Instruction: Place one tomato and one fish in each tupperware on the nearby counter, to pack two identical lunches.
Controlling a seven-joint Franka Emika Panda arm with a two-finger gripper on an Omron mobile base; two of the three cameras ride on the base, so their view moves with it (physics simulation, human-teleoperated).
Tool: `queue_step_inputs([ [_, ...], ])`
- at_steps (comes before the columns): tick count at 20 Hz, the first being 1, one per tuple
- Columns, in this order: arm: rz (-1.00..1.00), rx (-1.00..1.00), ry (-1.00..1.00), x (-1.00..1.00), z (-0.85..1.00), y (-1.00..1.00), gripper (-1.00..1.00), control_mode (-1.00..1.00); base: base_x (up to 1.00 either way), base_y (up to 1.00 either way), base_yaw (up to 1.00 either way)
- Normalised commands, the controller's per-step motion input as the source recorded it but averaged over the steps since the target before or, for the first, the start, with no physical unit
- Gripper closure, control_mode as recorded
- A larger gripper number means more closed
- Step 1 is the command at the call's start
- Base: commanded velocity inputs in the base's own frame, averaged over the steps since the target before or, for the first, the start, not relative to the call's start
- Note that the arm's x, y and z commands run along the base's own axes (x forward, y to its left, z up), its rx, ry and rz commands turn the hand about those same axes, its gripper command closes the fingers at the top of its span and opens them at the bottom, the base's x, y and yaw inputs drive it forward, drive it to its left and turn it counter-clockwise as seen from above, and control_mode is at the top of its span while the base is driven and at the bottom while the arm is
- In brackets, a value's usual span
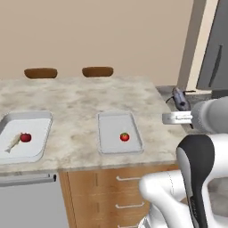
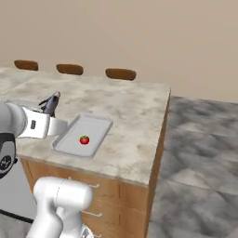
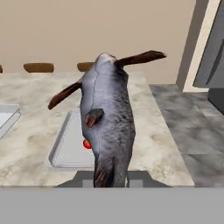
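My gripper (image 1: 179,113) is shut on a grey fish (image 1: 180,99) by its lower end, and the fish stands upright in front of the counter. In the hand view the fish (image 3: 107,118) rises in front of the nearer tupperware (image 3: 65,146) and half hides its tomato (image 3: 86,144). That tupperware (image 1: 110,133) holds one red tomato (image 1: 124,136). The far-left tupperware (image 1: 38,129) holds a pale fish (image 1: 13,142) and a tomato (image 1: 26,137). From the right base view the held fish (image 2: 50,104) hangs left of the tupperware (image 2: 95,128).
Three brown stool backs (image 1: 41,72) (image 1: 97,71) stand behind the counter. A dark tall appliance (image 1: 216,53) is at the right. Wooden drawers (image 1: 116,187) sit below the counter top; grey tiled floor (image 2: 200,153) lies to its right.
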Motion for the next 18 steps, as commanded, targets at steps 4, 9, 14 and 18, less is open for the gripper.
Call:
queue_step_inputs([
  [4,0.0,0.0,0.0,0.0,0.0,0.0,1.0,1.0,0.04,0.78,-0.74],
  [9,0.0,0.0,0.0,0.0,0.0,0.0,1.0,1.0,0.0,0.75,-0.5],
  [14,-0.07,0.02,0.01,0.01,-0.18,0.02,1.0,-1.0,0.0,0.12,-0.11],
  [18,0.01,0.09,0.13,0.06,-0.39,0.0,1.0,-1.0,0.0,0.0,0.0],
])
